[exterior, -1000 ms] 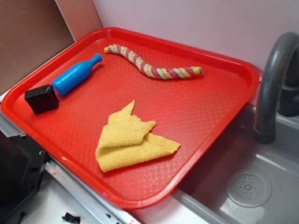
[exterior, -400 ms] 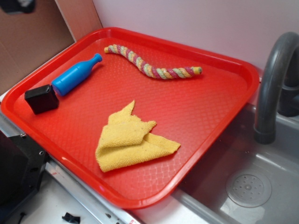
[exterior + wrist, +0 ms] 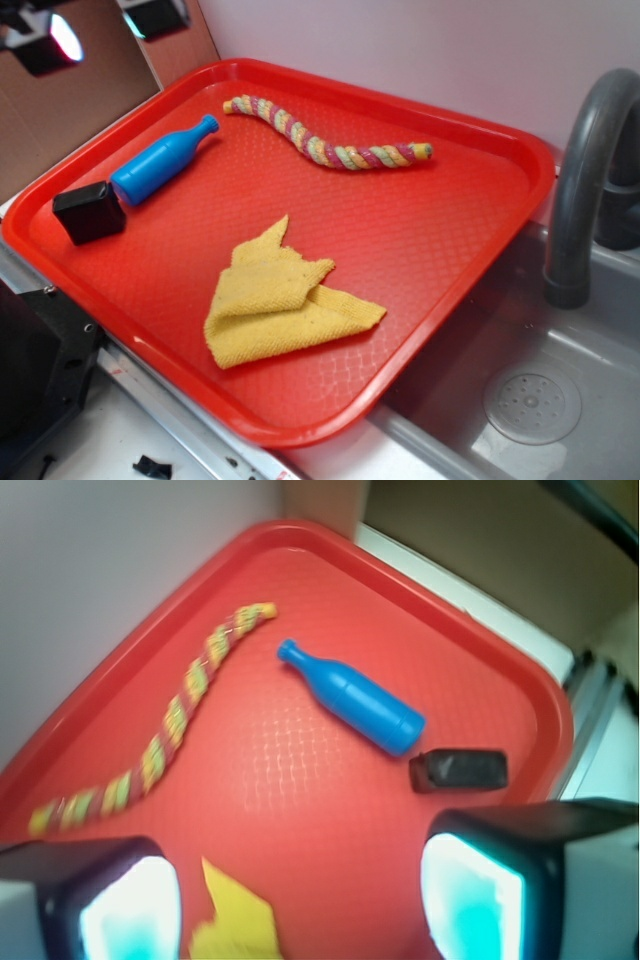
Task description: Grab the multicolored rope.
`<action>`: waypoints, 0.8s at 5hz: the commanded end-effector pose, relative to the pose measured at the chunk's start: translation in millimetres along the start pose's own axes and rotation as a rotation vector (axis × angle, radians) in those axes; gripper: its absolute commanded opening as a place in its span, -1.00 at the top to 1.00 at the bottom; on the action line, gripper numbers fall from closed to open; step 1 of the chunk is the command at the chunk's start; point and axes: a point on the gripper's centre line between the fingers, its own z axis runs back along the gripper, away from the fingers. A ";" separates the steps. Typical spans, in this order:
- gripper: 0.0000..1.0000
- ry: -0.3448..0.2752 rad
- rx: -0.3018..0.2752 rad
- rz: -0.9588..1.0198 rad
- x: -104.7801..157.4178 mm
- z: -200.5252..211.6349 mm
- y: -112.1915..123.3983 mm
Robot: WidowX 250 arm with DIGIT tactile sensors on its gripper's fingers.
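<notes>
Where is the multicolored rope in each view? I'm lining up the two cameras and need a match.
Exterior: the multicolored rope lies along the far side of the red tray, right of the blue bottle.
Wrist: the multicolored rope runs diagonally on the left, from lower left up toward the bottle's neck.
Shared landmark: the blue bottle, with the black block at its base in both views.

A toy kitchen play set in a robot lab: a grey plastic sink basin (image 3: 560, 390) with moulded drain (image 3: 532, 405) and curved grey faucet (image 3: 580, 180) at right, beside a red serving tray (image 3: 440, 250) against a pale wall.
</notes>
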 end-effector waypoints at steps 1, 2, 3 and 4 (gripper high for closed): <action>-1.00 0.032 -0.016 0.387 46.2 -50.1 -28.9; -1.00 0.059 -0.047 0.377 53.7 -76.3 -44.7; -1.00 0.057 -0.014 0.338 59.0 -100.0 -59.4; -1.00 0.084 -0.003 0.327 59.2 -120.9 -64.4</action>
